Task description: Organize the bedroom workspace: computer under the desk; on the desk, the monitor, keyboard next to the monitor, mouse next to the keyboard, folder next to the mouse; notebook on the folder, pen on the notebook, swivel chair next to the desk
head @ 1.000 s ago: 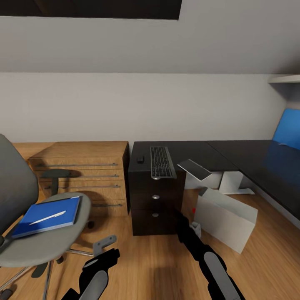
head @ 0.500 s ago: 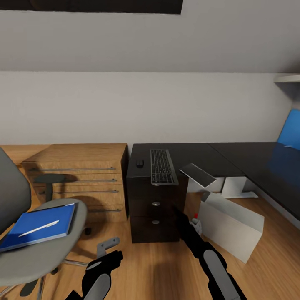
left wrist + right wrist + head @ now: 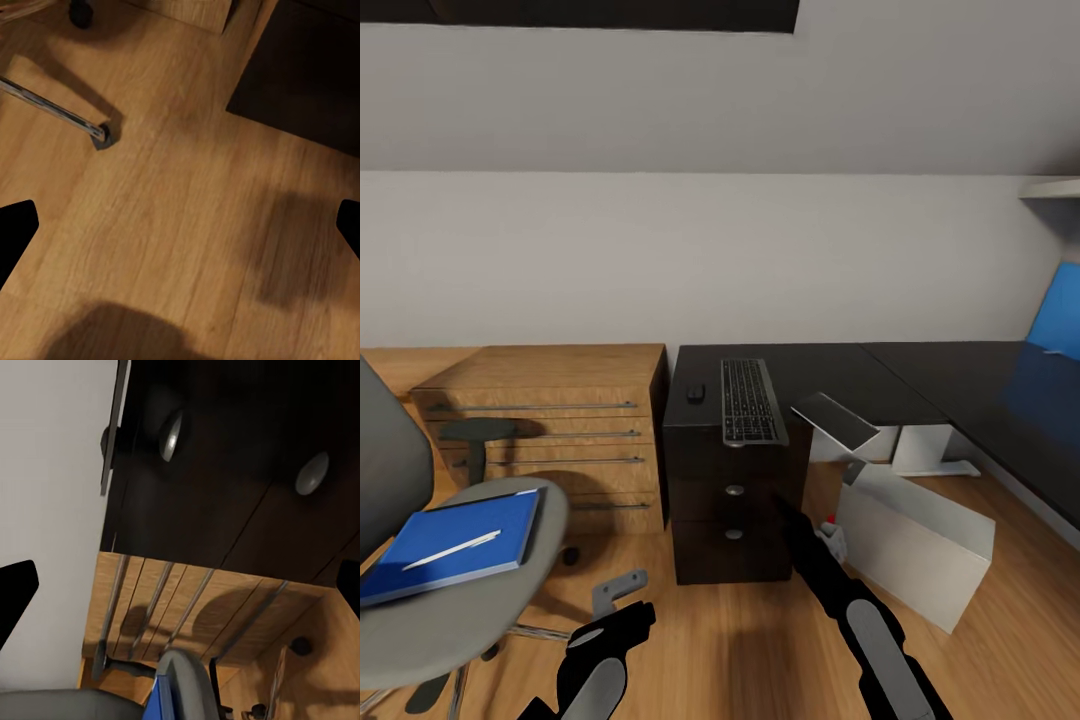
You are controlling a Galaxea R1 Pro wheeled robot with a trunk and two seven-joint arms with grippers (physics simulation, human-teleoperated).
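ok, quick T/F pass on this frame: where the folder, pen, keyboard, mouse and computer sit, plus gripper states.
1. The folder lies on the swivel chair seat. True.
2. The pen lies on the desk. False: it rests on the folder, on the chair.
3. The keyboard is on the desk, its near end past the edge above the drawers. True.
4. The mouse sits on the floor. False: it is on the desk, beside the keyboard.
5. The computer stands on the desktop. False: it is on the floor beside the drawer unit.
6. The left gripper is open over bare floor. True.
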